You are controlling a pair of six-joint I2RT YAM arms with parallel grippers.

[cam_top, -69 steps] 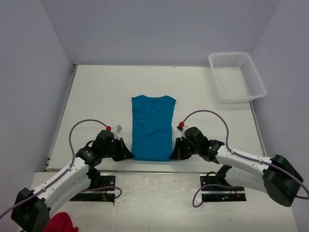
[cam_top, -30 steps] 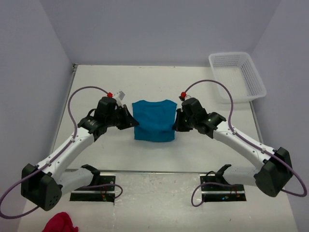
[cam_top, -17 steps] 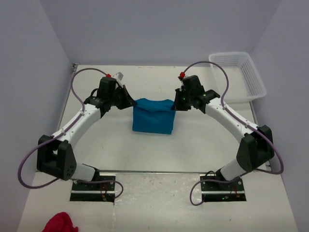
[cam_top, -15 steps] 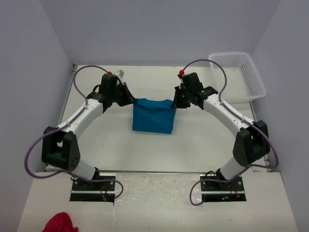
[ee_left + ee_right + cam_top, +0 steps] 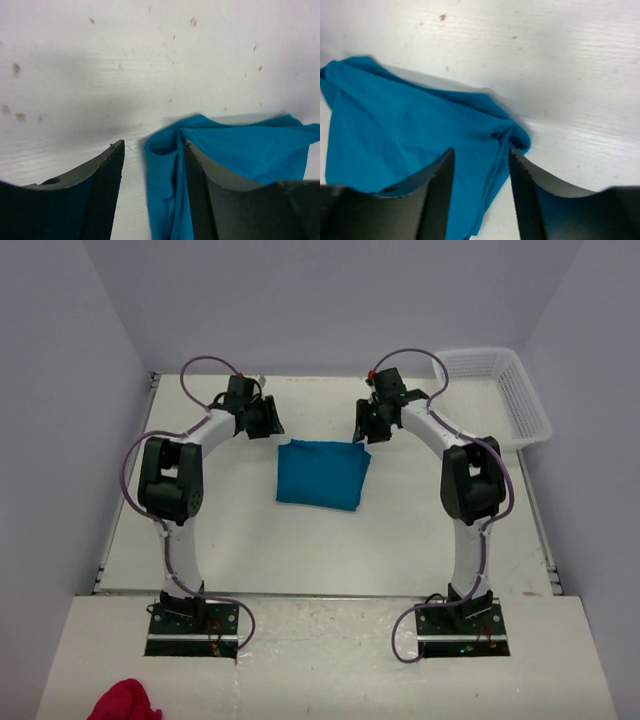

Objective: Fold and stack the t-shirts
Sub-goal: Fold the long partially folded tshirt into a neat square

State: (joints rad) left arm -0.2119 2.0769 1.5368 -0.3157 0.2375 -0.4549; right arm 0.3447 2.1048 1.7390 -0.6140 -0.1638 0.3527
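Here, left hand (image 5: 268, 426) spread empty, right hand (image 5: 362, 430) spread empty, over folded t-shirt (image 5: 322, 473) corners

t-shirt (image 5: 322, 473): you see soft matt cloth, creased.
desk (image 5: 420, 530): matt white, faint grain, speckled.
basket (image 5: 520, 400): white plastic lattice.

Layout, seen from above. The t-shirt (image 5: 322, 474) lies folded on the table (image 5: 220, 530), midway between my 2 arms. My left gripper (image 5: 272, 428) sits at the t-shirt's far left corner and my right gripper (image 5: 358, 433) at its far right corner. In each wrist view, that corner lies on the table between my 2 parted fingers. The basket (image 5: 490, 352) stands at the table's far right corner, right of my right gripper and well apart from the t-shirt. A cloth bundle (image 5: 122, 702) lies nearest, left of my left base.
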